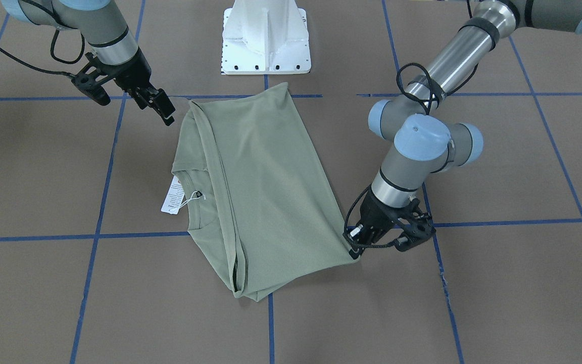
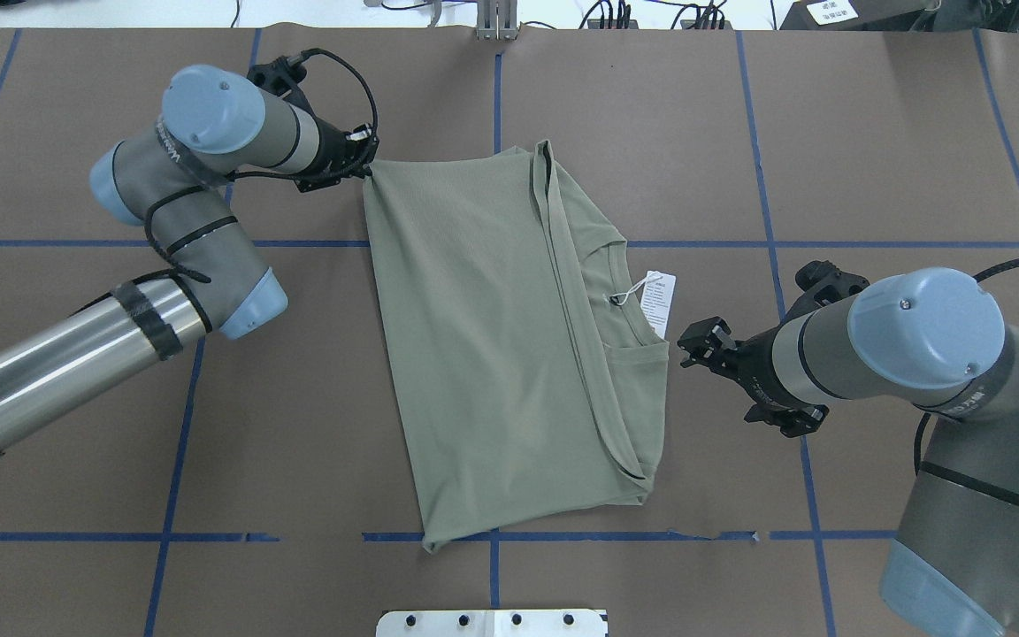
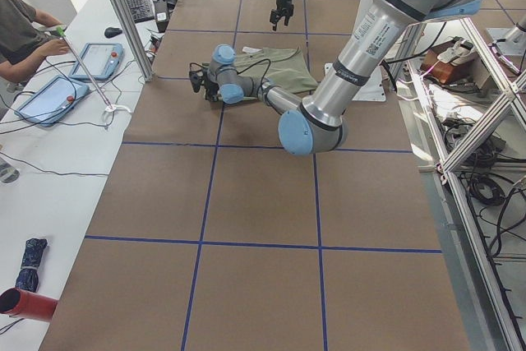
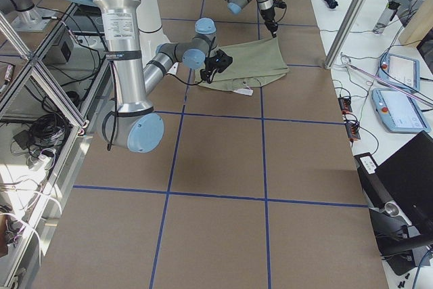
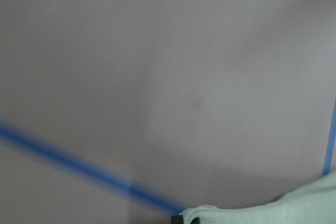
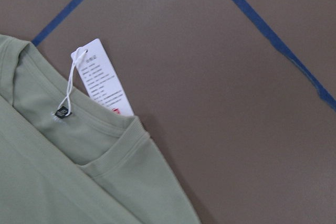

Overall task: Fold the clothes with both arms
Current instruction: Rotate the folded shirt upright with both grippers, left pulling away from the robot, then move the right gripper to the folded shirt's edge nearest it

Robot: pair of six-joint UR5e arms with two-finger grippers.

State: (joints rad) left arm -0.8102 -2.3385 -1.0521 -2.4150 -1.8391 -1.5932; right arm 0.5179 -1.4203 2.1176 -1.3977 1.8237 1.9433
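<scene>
Left tool [image 2: 369, 170] pinches a corner of the folded olive shirt [image 2: 483, 354] — right tool [image 2: 692, 345] gapes.

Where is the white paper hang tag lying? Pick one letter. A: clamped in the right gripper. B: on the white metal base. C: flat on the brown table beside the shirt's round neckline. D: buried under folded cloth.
C: the white paper hang tag lies flat on the brown table by the neckline of the olive-green knit shirt, apart from the right gripper.

Even bright overhead light, soft shadows, left wrist view blurred
</scene>
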